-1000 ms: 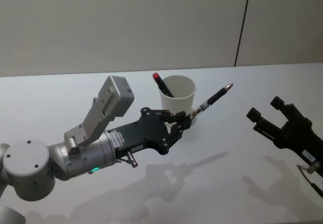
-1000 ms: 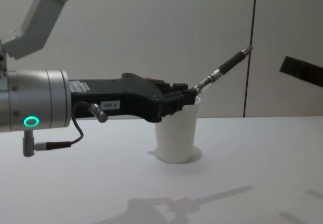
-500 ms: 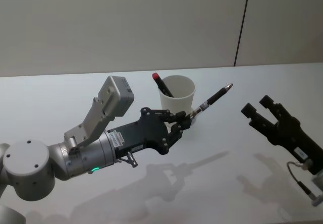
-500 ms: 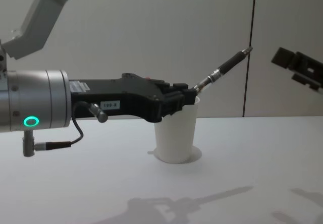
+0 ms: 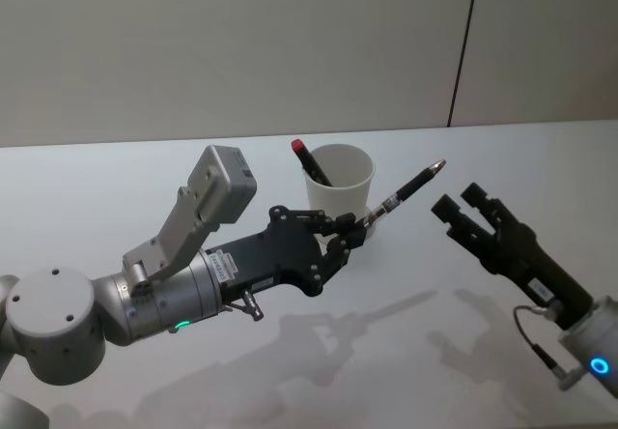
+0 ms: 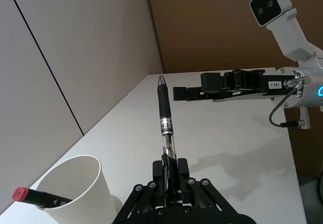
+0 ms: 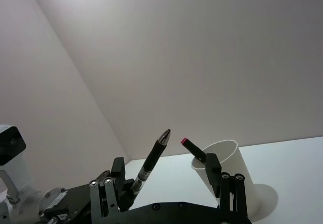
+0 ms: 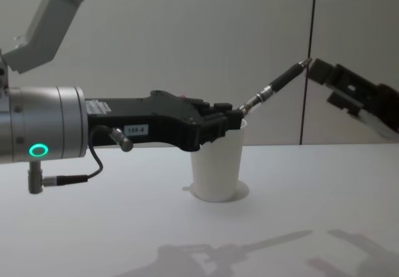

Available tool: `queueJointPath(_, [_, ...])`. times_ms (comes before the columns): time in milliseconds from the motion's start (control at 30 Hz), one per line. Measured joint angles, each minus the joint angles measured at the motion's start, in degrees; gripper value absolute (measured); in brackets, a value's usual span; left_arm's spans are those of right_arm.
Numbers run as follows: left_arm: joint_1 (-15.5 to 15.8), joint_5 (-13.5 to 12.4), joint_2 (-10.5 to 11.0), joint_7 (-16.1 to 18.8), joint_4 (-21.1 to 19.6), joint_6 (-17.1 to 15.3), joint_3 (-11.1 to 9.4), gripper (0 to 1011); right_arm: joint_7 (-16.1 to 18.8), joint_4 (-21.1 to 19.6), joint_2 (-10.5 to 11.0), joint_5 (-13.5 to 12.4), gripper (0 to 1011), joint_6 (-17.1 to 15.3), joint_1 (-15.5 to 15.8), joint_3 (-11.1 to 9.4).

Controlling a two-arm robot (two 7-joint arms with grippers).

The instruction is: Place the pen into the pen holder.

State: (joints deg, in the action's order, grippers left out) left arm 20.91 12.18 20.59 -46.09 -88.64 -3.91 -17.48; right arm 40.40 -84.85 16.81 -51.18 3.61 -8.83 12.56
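Left gripper is clamped on the rear end of a ballpoint pen with a black grip, clear barrel and metal tip. It holds it in the air just beside the near-right side of the pen holder, outside the rim. The ballpoint is tilted, tip up and pointing away toward the robot's right. My read: the left arm comes in low and sideways, so from this grasp it cannot go into the cup end-down. The free barrel looks offered to the other arm for a handover or regrip.

Right gripper hangs above the table on the right, fingers fully open and nothing between them. It is aimed at the ballpoint's tip. It is near the tip, and in the head view I see them clearly apart.

The marker pen, black with a red end, is already inside the pen holder. It leans on the far-left rim with the red end above it. I think it leans because it is too slim and long to stand straight in a wide cup. The pen holder stands upright on the table, mouth open, with room for more.

Counts:
- 2 grippers
- 2 pens: 1 marker pen in the cup, 1 ballpoint held
- 1 pen holder
- 1 table
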Motion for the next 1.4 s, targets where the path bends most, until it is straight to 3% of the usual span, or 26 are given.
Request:
queueJointPath(600, [0.0,0.0,0.0,0.0,0.0,0.0,0.0,178,1.6,4.5,-3.4,-1.2,1001,-0.1,-3.3,2.5])
queueJointPath(1267, [0.0,0.0,0.0,0.0,0.0,0.0,0.0,178,2.8,8.0,-5.2,-4.1,1001,1.8,-5.3,3.4])
queueJointPath(1400, [0.0,0.0,0.0,0.0,0.0,0.0,0.0,178,3.4,8.8,-5.4,-4.6,940,2.2,-5.6,3.4])
